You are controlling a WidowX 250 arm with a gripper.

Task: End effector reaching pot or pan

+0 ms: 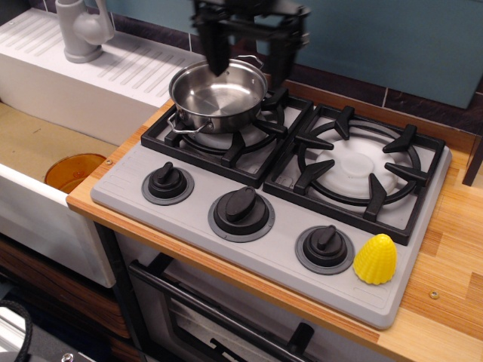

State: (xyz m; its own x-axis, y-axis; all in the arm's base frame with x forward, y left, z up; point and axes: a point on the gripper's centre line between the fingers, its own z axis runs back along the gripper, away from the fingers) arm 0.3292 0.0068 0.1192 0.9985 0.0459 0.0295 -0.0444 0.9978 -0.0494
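Gripper (246, 66) motion-blurred, wrist cut off at top edge; can't tell whether a finger touches the pot (219, 94) rim (far handle visible between the fingers). Faucet (81, 29) clipped at top. Orange bowl (73, 170) half hidden by counter edge (83, 200). Oven handle (226, 320) cropped at bottom.

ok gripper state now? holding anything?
gripper: open, fingers spread, holding nothing; it is above the back rim of the pot, which sits on the left burner.
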